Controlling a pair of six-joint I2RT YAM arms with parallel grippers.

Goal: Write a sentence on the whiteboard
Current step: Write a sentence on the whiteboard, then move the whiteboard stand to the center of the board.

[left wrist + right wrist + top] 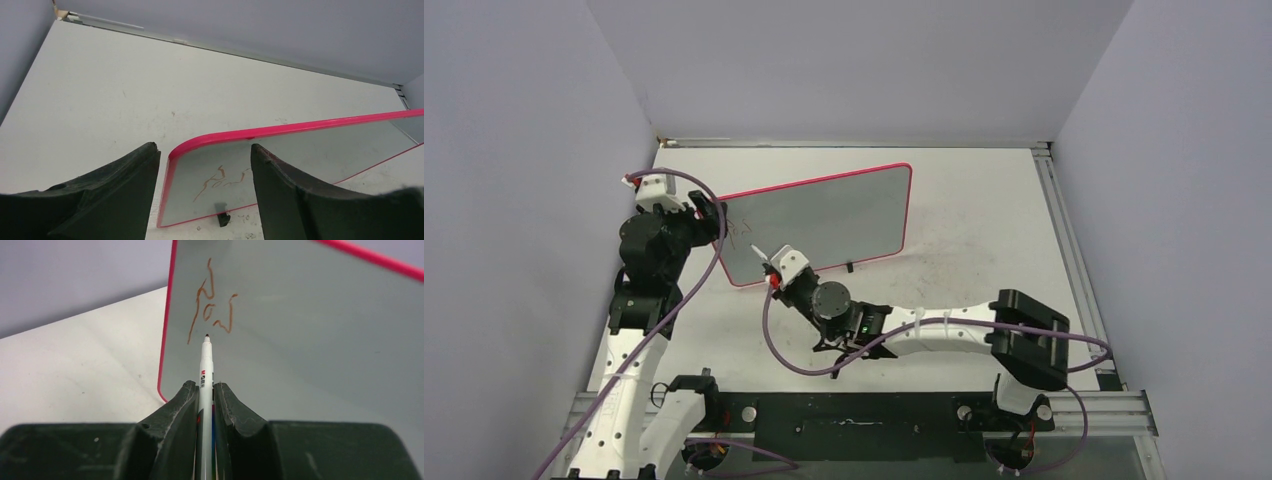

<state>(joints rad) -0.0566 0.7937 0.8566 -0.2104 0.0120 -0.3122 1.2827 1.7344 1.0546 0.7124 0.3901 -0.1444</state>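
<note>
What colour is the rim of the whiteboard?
The whiteboard rim is bright pink-red, clearest in left wrist view.

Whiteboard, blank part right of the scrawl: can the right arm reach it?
Probably yes: right claw holds the marker at the board, nothing between it and the blank part.

The white table (984, 215) is showing scuffs and faint brownish specks across its top, with a metal rail (1064, 235) running along its right edge and another running along the far edge. The whiteboard (824, 225) is standing directly on it, left of the middle, propped at a tilt on small black feet (851, 267), with bare tabletop lying all around it. A black plate (854, 420) is sitting across the table's near edge.
</note>
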